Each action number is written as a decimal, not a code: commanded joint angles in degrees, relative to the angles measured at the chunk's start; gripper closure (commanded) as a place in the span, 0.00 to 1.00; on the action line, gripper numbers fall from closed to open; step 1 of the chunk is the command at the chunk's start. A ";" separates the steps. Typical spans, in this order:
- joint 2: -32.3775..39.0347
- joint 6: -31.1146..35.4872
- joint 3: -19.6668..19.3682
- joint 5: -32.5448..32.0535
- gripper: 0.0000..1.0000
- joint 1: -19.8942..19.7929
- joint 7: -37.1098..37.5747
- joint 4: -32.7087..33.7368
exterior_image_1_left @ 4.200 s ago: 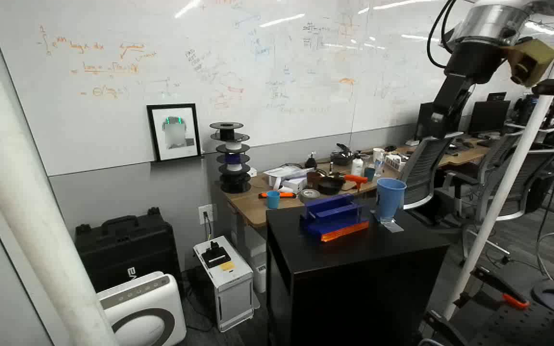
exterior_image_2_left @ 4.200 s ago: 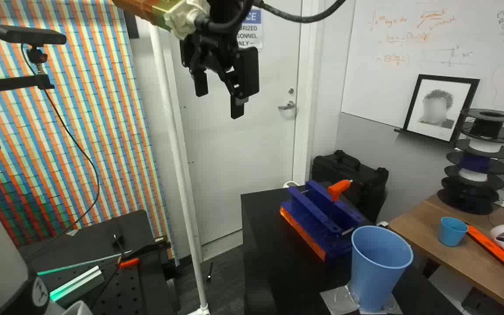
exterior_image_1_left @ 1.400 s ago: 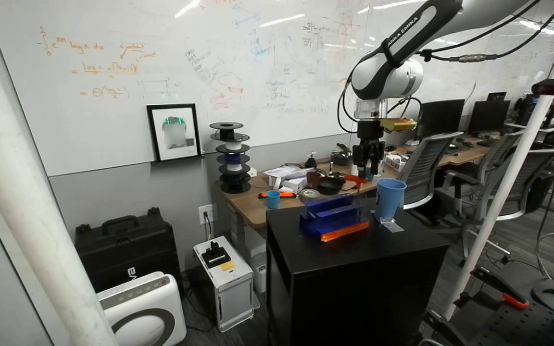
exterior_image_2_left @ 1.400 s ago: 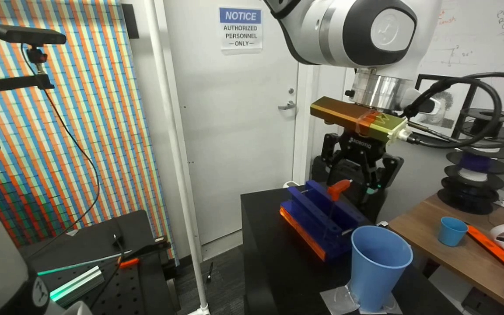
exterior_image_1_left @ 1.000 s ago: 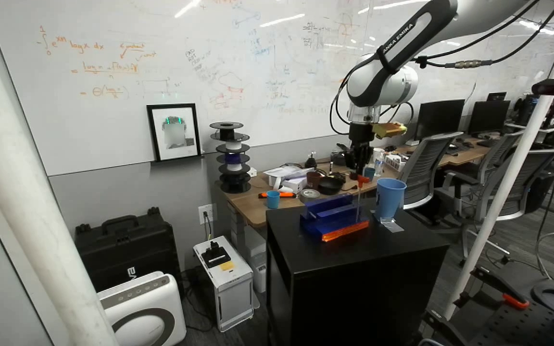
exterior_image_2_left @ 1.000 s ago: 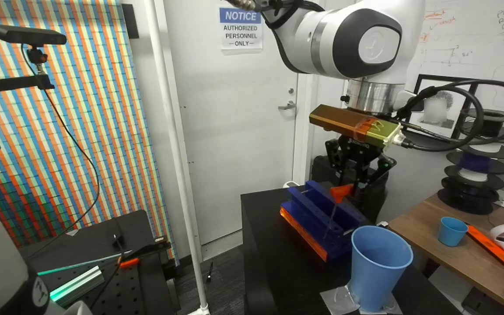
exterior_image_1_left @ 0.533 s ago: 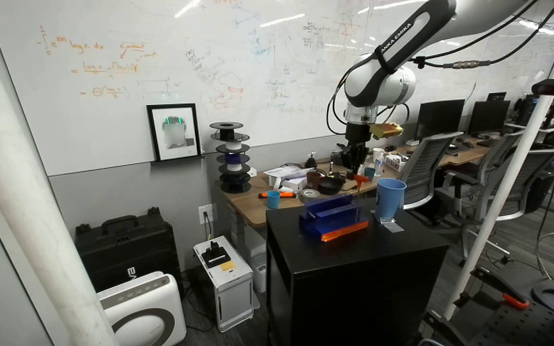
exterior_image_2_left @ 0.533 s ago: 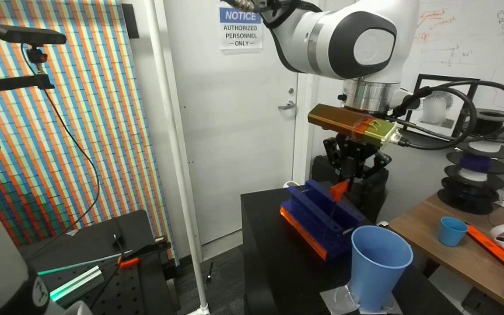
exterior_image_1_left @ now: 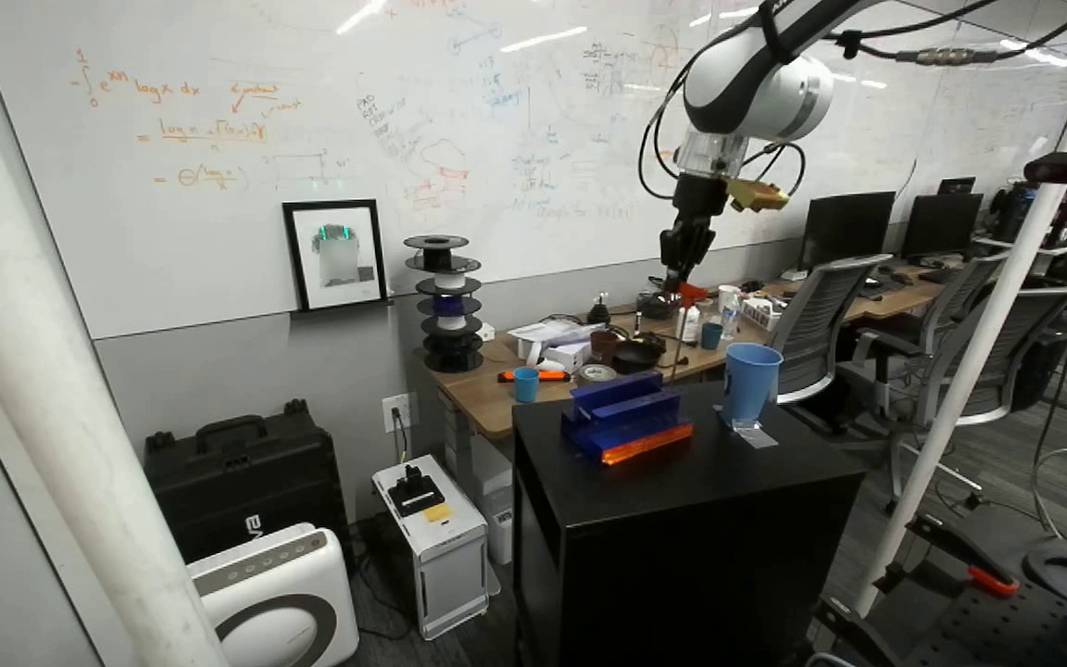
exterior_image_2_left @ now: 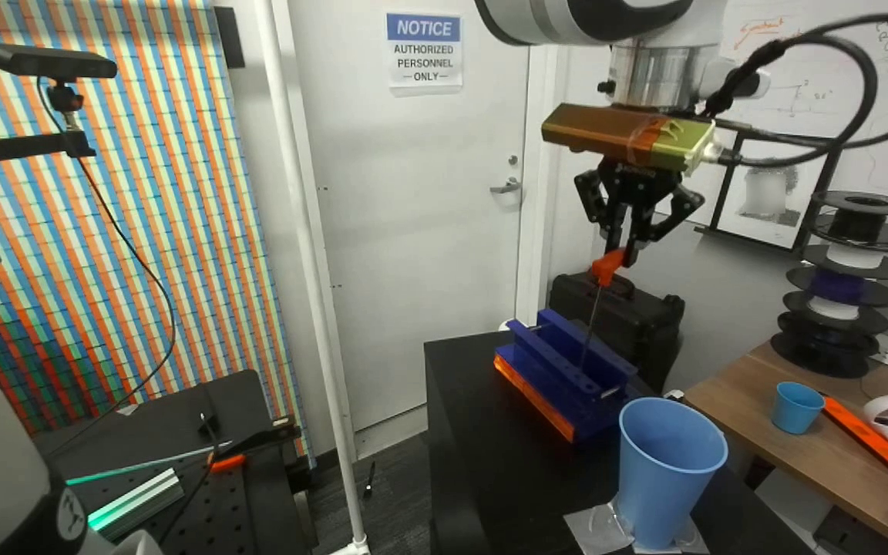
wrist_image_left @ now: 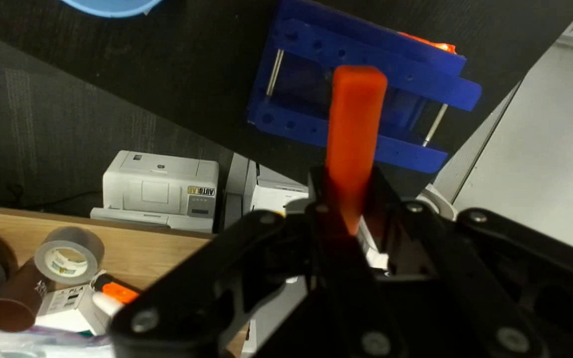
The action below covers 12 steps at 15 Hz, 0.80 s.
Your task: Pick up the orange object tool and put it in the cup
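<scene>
The orange tool, a T-handle with a thin metal shaft, stands raised above the blue holder with two rails (exterior_image_2_left: 560, 362). My gripper (exterior_image_2_left: 618, 250) is shut on its orange handle (exterior_image_2_left: 606, 270). In the wrist view the handle (wrist_image_left: 357, 119) sticks out from between the black fingers. The shaft slopes slightly, and its lower end goes down among the rails; I cannot tell whether it is clear of the holder. The light-blue cup (exterior_image_2_left: 669, 478) stands upright beside the holder on the black cabinet, its visible inside bare. My gripper hangs higher than the cup's rim (exterior_image_1_left: 754, 352), off to one side.
The black cabinet top (exterior_image_1_left: 645, 505) carries holder and cup, with clear tape at the cup's foot. A wooden desk (exterior_image_2_left: 752, 385) behind holds a small blue cup (exterior_image_2_left: 796, 408) and clutter. Filament spools (exterior_image_1_left: 444, 306) are stacked at its end. A white pole (exterior_image_2_left: 309, 254) stands nearby.
The gripper came down to the orange tool, shut on its handle, and has risen with it over the last half second. The blue holder has shifted slightly, away from the cup.
</scene>
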 commanded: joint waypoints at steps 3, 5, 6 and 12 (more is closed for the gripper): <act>-10.16 -4.40 -2.08 -2.70 0.95 -0.33 2.00 -3.08; -11.50 -5.21 -3.57 -5.63 0.95 -0.79 3.71 -3.99; -11.90 -4.62 -4.34 -7.50 0.95 -1.09 4.77 -4.64; -9.36 -2.17 -7.33 -11.41 0.95 -2.86 7.00 -6.14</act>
